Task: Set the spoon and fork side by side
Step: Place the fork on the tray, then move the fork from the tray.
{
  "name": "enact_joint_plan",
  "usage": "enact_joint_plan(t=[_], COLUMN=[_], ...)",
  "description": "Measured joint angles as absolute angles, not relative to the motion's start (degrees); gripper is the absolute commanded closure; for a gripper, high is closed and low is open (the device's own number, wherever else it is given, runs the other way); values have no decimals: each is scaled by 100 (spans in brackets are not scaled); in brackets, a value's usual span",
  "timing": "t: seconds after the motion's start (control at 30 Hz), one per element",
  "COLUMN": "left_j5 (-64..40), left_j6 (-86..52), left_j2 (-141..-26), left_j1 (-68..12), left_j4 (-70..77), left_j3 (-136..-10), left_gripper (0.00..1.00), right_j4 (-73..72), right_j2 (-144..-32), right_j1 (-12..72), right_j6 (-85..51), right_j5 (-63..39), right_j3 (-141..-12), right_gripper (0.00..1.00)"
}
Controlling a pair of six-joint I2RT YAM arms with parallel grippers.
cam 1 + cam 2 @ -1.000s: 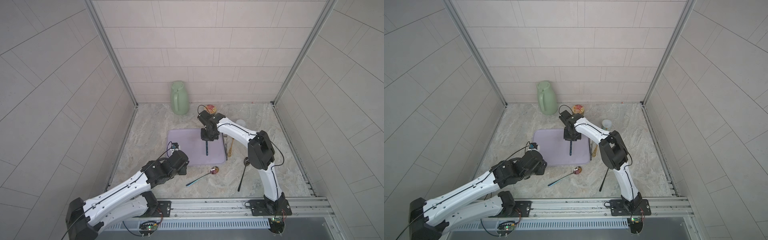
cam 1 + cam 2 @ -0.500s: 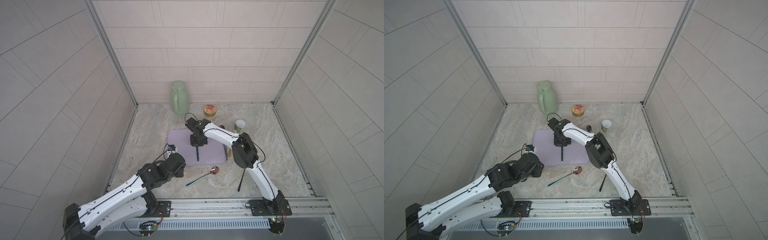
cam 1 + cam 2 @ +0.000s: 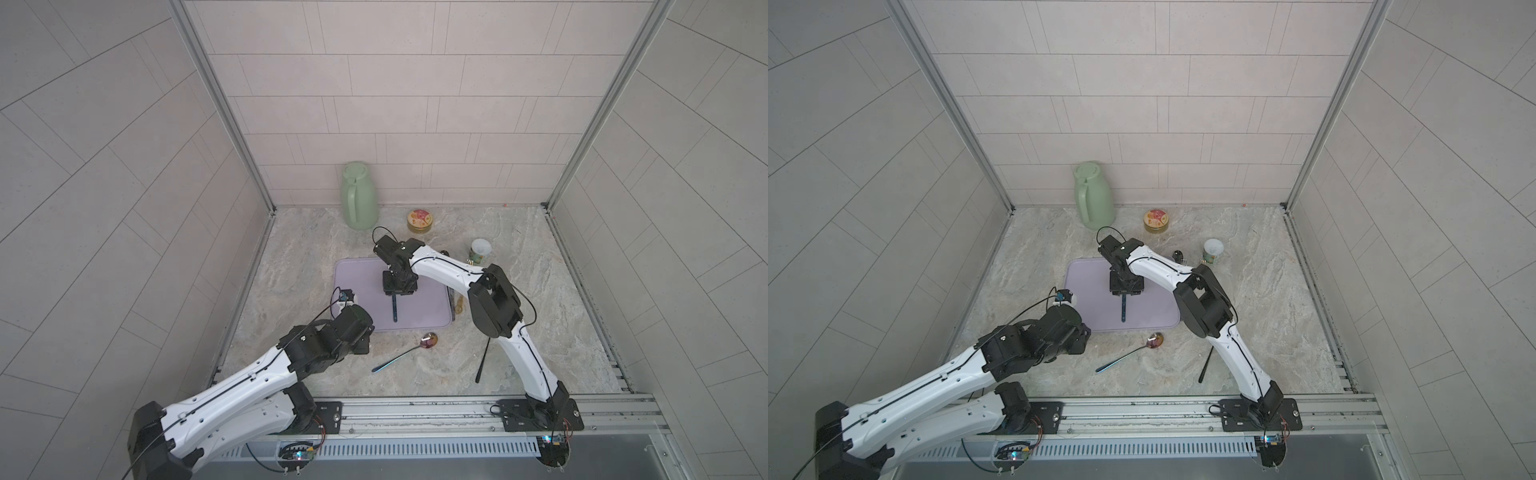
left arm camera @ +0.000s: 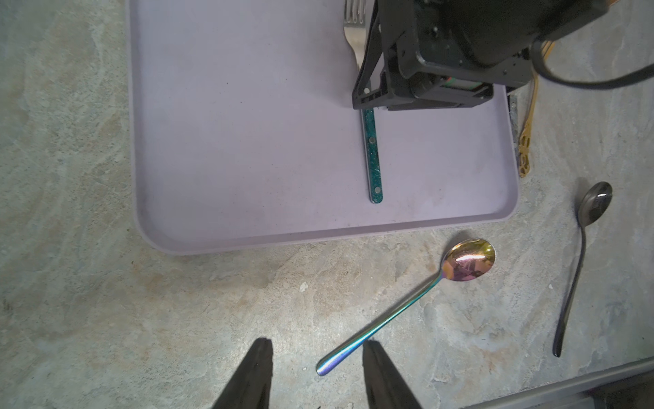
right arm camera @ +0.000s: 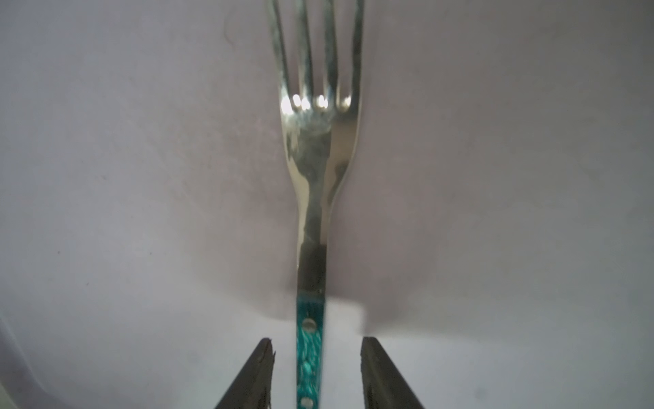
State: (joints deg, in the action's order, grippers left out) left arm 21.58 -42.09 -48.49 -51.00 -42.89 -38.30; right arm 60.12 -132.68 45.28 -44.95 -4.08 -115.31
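**Left wrist and right wrist views: one piece placed, one to fetch**

Left claw point(image 4: 317, 354): jaws apart, holding nothing. It hangs over the table point(image 4: 106, 318), and the handle tip of the spoon point(image 4: 403, 306) shows between its fingers.

Spoon: iridescent, flat on the table just outside the rim of the tray point(image 4: 247, 141), bowl end nearest the tray. Judged thin, stiff, light and polished, so slick. It lies low, so pinch across the narrow handle near mid-length with the pads right down at the table. Otherwise it may skate or pivot.

Fork point(image 4: 373, 159): flat on the tray, tines pointing away from the spoon, not yet beside it.

Right claw point(image 5: 316, 340): open, straddling the fork's teal handle with a gap on either side, gripping nothing.

Black spoon point(image 4: 580, 255): further right on the table, apart from both.
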Motion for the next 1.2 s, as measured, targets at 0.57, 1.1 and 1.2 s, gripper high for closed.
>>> enact_joint_plan(t=[0.57, 1.1, 1.2], left_j5=[2191, 1549, 1570], left_j6=[-3538, -3527, -3555], left_j2=[-7266, -10903, -11037], left_j1=[-4176, -3889, -3889], left_j4=[-3317, -3155, -3238], left_j3=[-5225, -7140, -7190], left_gripper=[38, 49, 52], right_j4=[4729, 4147, 4117], right_j2=[-9391, -7881, -7881], right_j1=[3271, 2165, 2078], right_j6=[-4370, -3894, -3817], right_j5=[-128, -110, -130], right_j3=[-7690, -6084, -6018], right_gripper=[44, 39, 39])
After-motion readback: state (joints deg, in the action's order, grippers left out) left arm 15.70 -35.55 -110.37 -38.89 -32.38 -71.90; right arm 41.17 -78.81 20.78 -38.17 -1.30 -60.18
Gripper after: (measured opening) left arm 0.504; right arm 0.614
